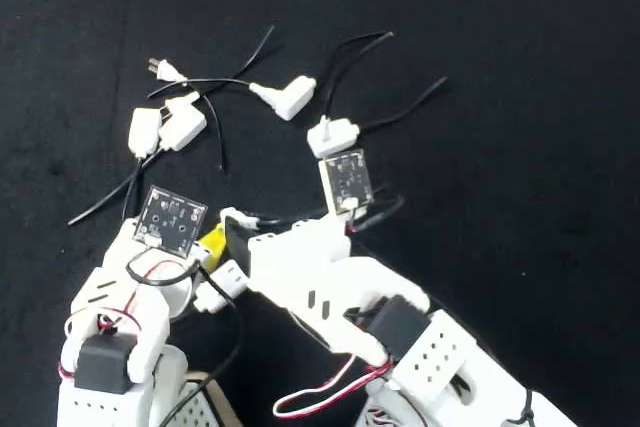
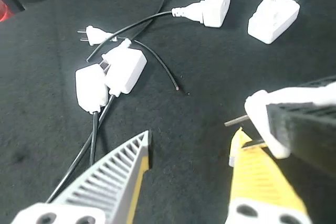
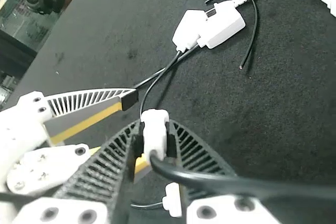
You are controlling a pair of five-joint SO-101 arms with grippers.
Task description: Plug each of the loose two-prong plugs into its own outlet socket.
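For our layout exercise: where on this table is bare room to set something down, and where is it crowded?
Free: the table's right side beyond the rightmost cable; its left edge. Crowded: the plug cluster, left gripper and right gripper.

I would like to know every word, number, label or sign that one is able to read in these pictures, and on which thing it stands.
No text can be read in any view.
Circuit board on one arm and second board on the other: tiny marks, too small to read.
White plug held in the right end effector: no print visible.
Loose plugs and sockets on the table: plain white, no print visible.
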